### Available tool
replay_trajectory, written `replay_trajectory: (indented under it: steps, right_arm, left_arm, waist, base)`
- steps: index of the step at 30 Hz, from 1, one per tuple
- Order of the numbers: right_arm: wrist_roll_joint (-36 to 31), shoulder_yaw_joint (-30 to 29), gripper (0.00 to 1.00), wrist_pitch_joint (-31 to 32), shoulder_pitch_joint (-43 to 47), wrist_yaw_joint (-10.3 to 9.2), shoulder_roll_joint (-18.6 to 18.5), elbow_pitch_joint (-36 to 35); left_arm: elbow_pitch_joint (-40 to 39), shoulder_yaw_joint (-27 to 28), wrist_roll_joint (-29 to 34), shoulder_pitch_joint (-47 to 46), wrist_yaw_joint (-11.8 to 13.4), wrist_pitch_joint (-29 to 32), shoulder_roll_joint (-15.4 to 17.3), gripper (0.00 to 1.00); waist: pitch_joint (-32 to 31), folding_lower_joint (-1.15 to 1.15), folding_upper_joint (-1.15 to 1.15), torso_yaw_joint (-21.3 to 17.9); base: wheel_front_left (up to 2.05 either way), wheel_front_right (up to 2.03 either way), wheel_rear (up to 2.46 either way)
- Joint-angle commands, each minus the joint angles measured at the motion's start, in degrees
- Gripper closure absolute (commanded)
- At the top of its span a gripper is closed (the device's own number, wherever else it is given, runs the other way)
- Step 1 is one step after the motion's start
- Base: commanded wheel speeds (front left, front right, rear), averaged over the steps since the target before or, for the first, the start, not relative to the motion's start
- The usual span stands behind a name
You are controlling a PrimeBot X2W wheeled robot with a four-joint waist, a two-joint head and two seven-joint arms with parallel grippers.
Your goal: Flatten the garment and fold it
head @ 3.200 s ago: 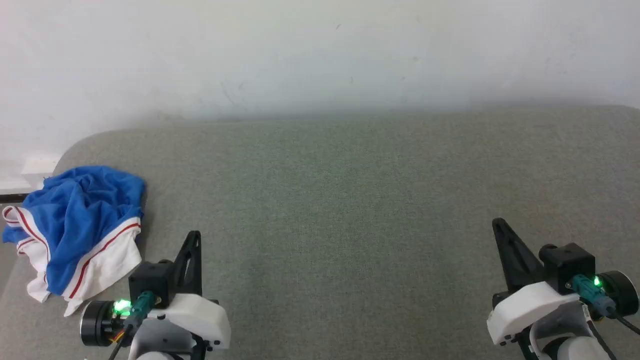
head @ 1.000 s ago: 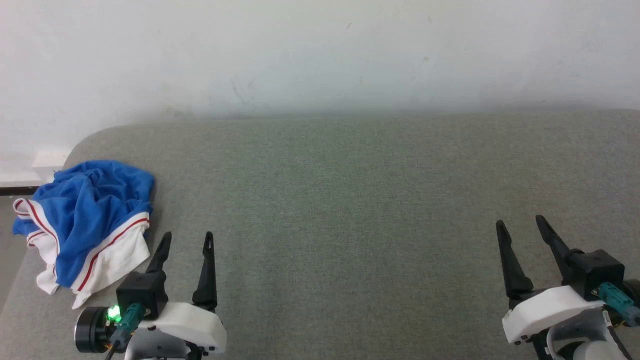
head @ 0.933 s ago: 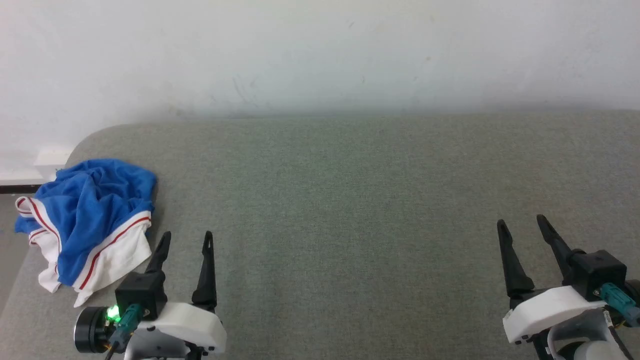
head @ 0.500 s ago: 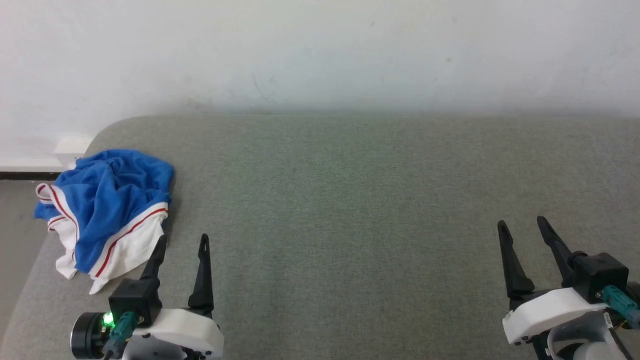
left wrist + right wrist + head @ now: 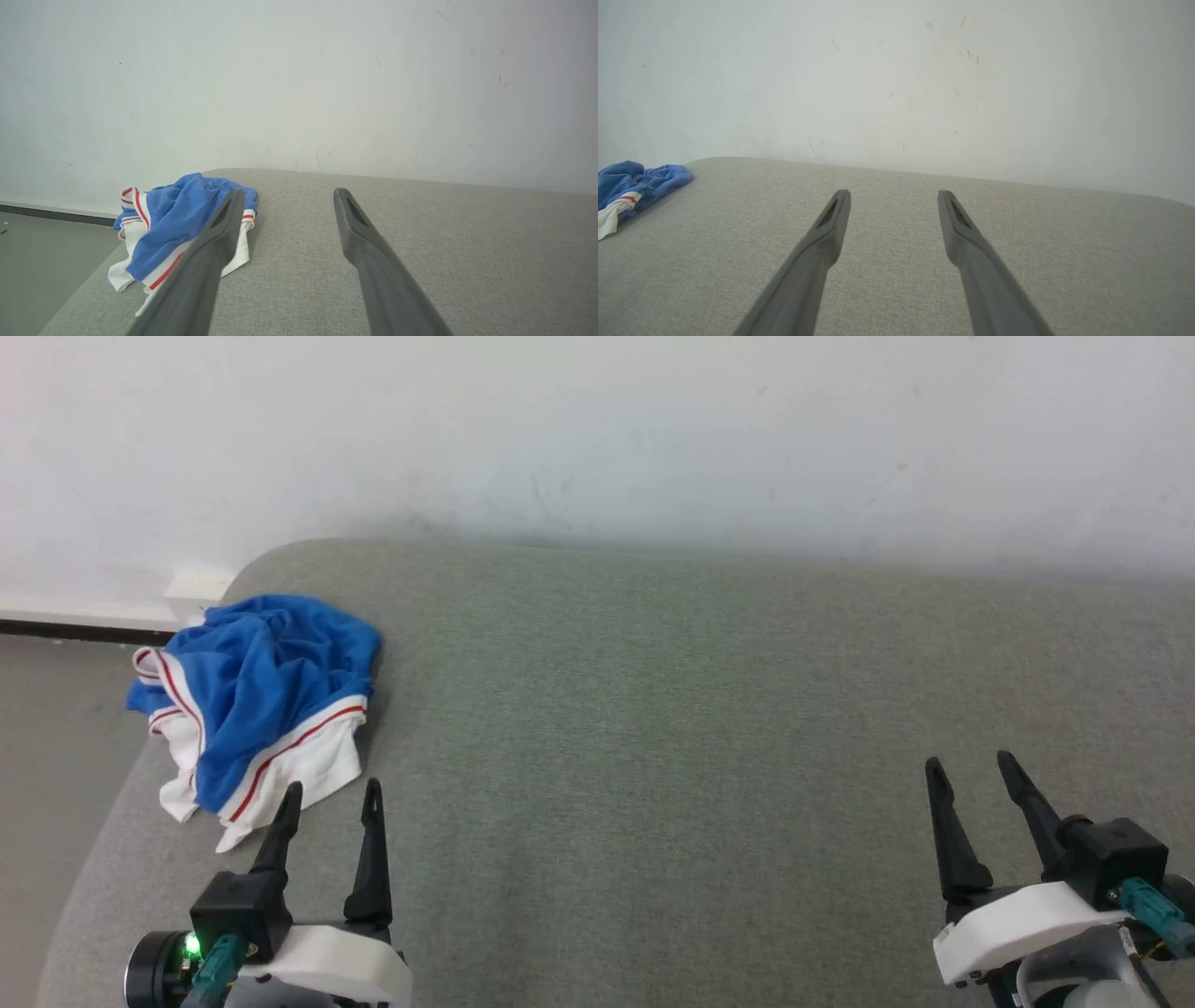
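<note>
The garment (image 5: 257, 691) lies crumpled in a heap at the far left end of the grey padded surface (image 5: 700, 709): bright blue cloth with white parts edged in thin red stripes. My left gripper (image 5: 333, 789) stands open just below and to the right of the heap, fingertips a short way from its white edge, nothing between them. In the left wrist view the garment (image 5: 173, 224) sits ahead and left, partly behind my left finger (image 5: 210, 252). My right gripper (image 5: 968, 764) stands open and empty at the lower right, far from the heap. The garment (image 5: 630, 186) shows at the right wrist view's left edge.
A white wall (image 5: 597, 429) rises right behind the surface's far edge. At the far left the surface ends in a rounded corner, with grey floor (image 5: 56, 756) and a dark baseboard (image 5: 75, 630) beyond. Wide bare fabric stretches between the two grippers.
The head camera has turned left, shifting the heap rightward in the picture. Both grippers opened between the oldest frame and a second ago. The left gripper now stands closer to the garment.
</note>
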Motion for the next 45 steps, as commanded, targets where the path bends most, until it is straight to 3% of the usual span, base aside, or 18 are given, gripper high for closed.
replay_trajectory:
  steps: [1, 27, 45]
  right_arm:
    - [0.3, 0.1, 0.0, -0.5, 0.3, -0.03, 0.1, 0.3]
    - [0.6, 0.9, 0.0, -3.6, 0.2, -0.04, 0.2, 4.3]
    - [0.9, 1.3, 0.0, -5.8, 0.2, -0.05, 0.2, 6.3]
  left_arm:
    - [-0.4, 0.2, -0.6, 0.9, 0.1, -0.6, -0.1, 0.0]
    - [-1.0, 1.5, -2.1, 3.2, -0.9, -3.7, -0.2, 0.0]
    - [-1.3, 1.5, -3.5, 4.9, -1.1, -5.8, -0.3, 0.0]
  waist:
    - [-0.3, 0.0, -0.01, 0.9]
    - [-0.7, 0.0, -0.01, 10.8]
    - [-1.0, 0.0, -0.01, 13.7]
  base:
    - [0.0, 0.0, 0.0]
    - [0.0, 0.0, 0.0]
    - [0.0, 0.0, 0.0]
